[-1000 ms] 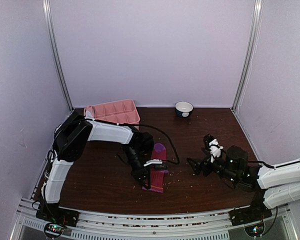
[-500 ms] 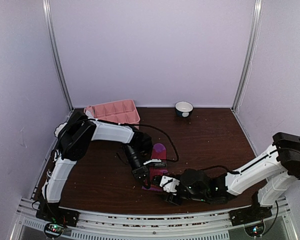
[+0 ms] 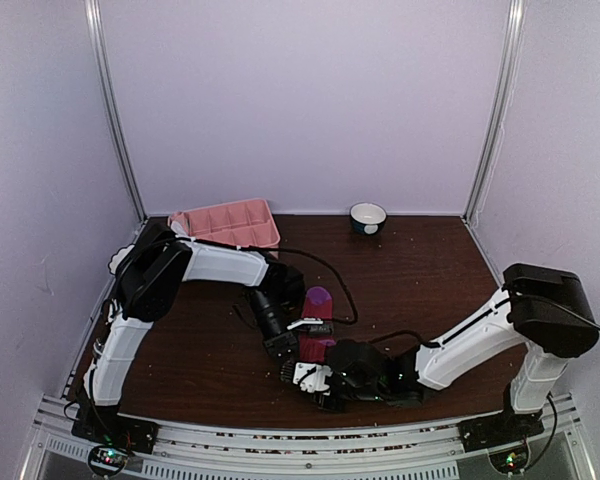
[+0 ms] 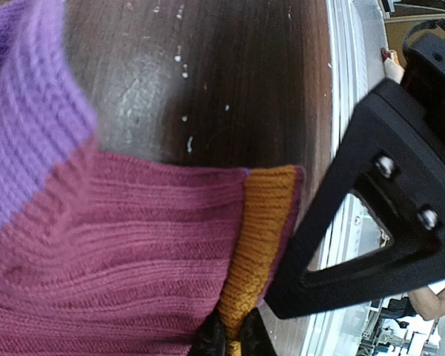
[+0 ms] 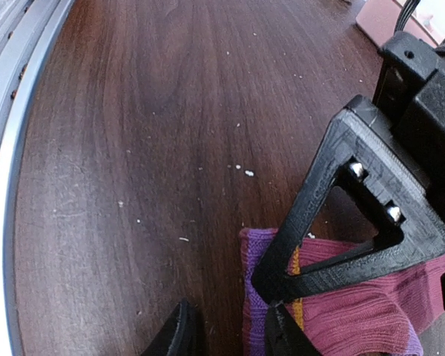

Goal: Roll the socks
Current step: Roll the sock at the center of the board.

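Two claws now meet at the socks (image 3: 321, 300), near the table's middle: the right claw (image 5: 230, 332) has swung in from the right, jaws narrowed but apart, so rolling looks ready to begin. The left claw (image 3: 288, 358) pinches the socks; their edge sits between the right jaws.

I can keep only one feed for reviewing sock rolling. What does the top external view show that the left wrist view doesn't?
Only top external: the pink tray and the bowl at the dark table's far edge. Only left wrist: an orange ribbed layer at the magenta sock's edge, pinched in the left gripper. Both: the sock, its purple band, the table and the right gripper close beside it.
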Action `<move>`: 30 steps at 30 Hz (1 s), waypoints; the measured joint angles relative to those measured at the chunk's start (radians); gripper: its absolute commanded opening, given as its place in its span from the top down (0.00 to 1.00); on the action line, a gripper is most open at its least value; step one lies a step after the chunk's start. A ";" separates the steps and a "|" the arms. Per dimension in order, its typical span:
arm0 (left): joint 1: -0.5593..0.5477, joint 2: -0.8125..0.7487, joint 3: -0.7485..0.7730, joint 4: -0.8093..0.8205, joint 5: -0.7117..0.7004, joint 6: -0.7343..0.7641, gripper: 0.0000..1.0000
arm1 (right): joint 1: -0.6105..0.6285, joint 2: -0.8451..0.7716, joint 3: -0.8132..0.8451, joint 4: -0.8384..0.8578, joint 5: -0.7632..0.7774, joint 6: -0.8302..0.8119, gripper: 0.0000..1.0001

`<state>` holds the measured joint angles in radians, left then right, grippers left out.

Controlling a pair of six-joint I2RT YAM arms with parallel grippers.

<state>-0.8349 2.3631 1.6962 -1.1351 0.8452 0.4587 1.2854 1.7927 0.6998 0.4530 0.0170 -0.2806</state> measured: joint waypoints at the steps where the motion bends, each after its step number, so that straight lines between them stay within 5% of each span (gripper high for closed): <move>1: 0.000 0.000 0.000 0.000 0.000 0.000 1.00 | -0.004 0.003 -0.002 0.000 -0.002 0.000 0.68; 20: -0.003 0.000 0.007 -0.008 -0.008 0.023 1.00 | -0.062 -0.002 -0.064 0.066 -0.021 -0.002 0.68; 30: -0.008 -0.039 -0.007 -0.016 -0.025 0.066 0.53 | -0.135 0.011 -0.014 -0.004 -0.117 0.041 0.95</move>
<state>-0.8425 2.3241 1.6890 -1.1511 0.8200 0.5243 1.1507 1.8042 0.6857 0.4492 -0.1001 -0.2398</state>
